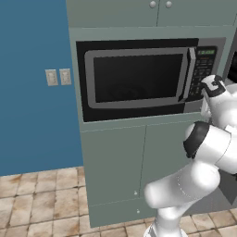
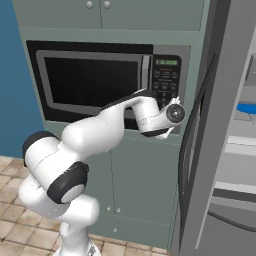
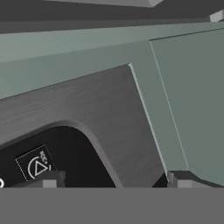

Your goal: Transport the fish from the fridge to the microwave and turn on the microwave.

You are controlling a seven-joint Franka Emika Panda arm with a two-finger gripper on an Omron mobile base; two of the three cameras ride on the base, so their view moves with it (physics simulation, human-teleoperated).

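The microwave (image 1: 139, 78) sits built into the green-grey cabinet with its dark-windowed door shut. Nothing can be made out behind the glass, so the fish is hidden. My gripper (image 3: 116, 181) is open, its two fingertips (image 3: 48, 180) standing wide apart with nothing between them. It is held close to the lower right corner of the black keypad (image 2: 166, 80). In the hand view a button with a triangle sign (image 3: 38, 167) lies just above the left fingertip. The fridge (image 2: 235, 150) stands to the right with its thick grey door (image 2: 200, 150) open.
Cabinet doors (image 1: 125, 162) lie below the microwave and more (image 2: 100, 12) above it. A flat blue shape (image 2: 247, 107) rests on a fridge shelf at the right edge; I cannot tell what it is. The blue wall (image 1: 32, 83) and tiled floor (image 1: 41, 199) lie to the left.
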